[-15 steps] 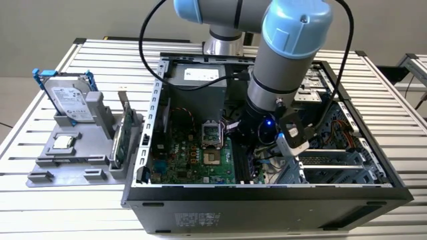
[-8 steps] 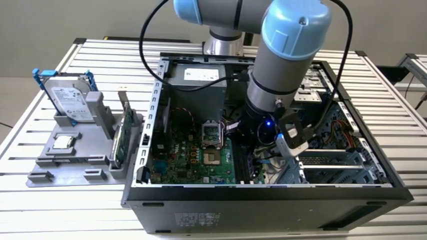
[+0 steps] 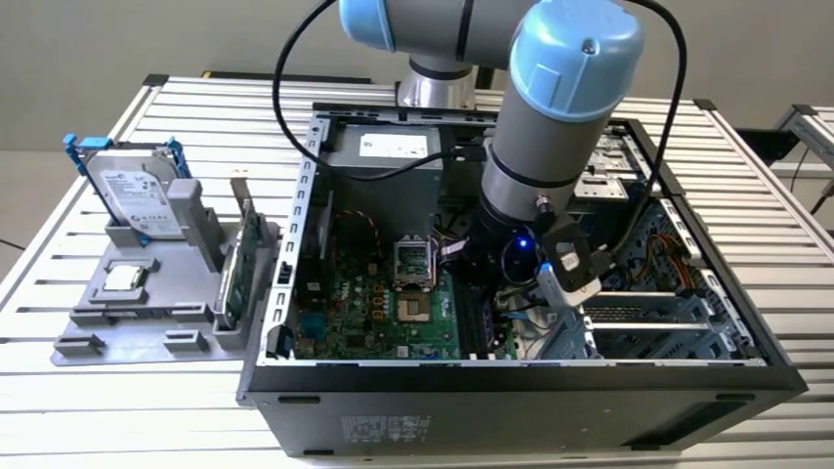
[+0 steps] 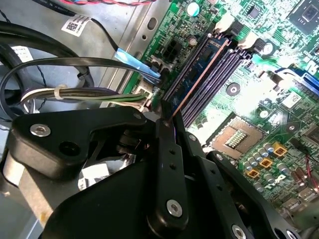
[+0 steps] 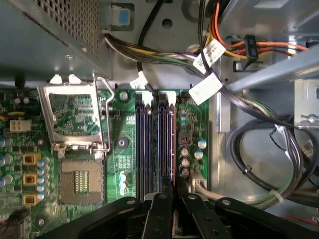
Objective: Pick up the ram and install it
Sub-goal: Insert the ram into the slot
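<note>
There is one open computer case (image 3: pixel 521 376), one silver hard drive (image 3: pixel 137 200), one green card (image 3: pixel 241 259) and one robot arm (image 3: pixel 554 127).

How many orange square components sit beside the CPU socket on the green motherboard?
3 orange square components: first, second, third, lined up beside the CPU socket; the gripper may hide more.

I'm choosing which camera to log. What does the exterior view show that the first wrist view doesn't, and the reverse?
Exterior view: the hard drive and green card standing in a gray holder beside the case, with the arm reaching into the case. First wrist view: the ram standing among the memory slots, with the gripper jaws closed on its end. Both: the motherboard and its open CPU socket.
</note>
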`<state>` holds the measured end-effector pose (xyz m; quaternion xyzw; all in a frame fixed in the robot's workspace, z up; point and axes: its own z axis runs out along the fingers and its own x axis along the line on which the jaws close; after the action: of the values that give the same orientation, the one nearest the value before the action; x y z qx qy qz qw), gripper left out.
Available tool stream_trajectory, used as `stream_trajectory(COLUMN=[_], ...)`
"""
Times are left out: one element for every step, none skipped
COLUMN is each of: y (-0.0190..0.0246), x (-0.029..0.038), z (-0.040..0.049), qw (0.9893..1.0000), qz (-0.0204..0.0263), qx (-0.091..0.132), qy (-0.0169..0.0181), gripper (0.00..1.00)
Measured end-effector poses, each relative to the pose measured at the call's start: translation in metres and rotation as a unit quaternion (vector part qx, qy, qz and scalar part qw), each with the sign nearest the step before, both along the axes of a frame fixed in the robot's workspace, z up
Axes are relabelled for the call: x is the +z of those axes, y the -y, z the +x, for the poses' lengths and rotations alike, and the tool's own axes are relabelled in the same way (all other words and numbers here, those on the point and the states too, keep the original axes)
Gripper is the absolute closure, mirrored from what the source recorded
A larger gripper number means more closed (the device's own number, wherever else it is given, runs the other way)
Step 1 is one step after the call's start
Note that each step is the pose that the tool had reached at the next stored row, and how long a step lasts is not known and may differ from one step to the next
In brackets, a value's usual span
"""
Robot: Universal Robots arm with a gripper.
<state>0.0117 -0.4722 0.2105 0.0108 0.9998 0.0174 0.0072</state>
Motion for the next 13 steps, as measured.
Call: stream_trajectory(y=[0.0001, 0.0001, 0.0002, 0.0002, 0.0002, 0.0002, 0.0001, 0.0, 0.0, 0.0, 0.0, -0.0001, 0.0], x=[0.0, 0.0, 0.0, 0.0, 0.0, -0.0001, -0.0002, -0.0003, -0.0003, -0.0003, -0.0004, -0.0004, -0.0004], z=[-0.0001, 0.0, 0.0, -0.0001, 0.0, -0.0001, 0.0, 0.0, 0.0, 0.0, 0.0, 0.0, 0.0], qw=[1.0, 1.0, 1.0, 1.0, 1.0, 1.0, 1.0, 1.0, 1.0, 1.0, 1.0, 1.0, 1.0], qz=[-0.0003, -0.0004, -0.0004, -0.0005, -0.0005, -0.0004, -0.0004, -0.0004, -0.0003, -0.0004, -0.0004, -0.0003, -0.0004], qx=[0.0, 0.0, 0.0, 0.0, 0.0, 0.0, 0.0, 0.0, 0.0, 0.0, 0.0, 0.0, 0.0], qy=[-0.0001, 0.0, -0.0001, -0.0001, -0.0001, -0.0001, 0.0, 0.0, 0.0, 0.0, 0.0, 0.0, -0.0001], gripper=[1.0, 1.0, 1.0, 1.0, 1.0, 1.0, 1.0, 1.0, 1.0, 1.0, 1.0, 1.0, 1.0])
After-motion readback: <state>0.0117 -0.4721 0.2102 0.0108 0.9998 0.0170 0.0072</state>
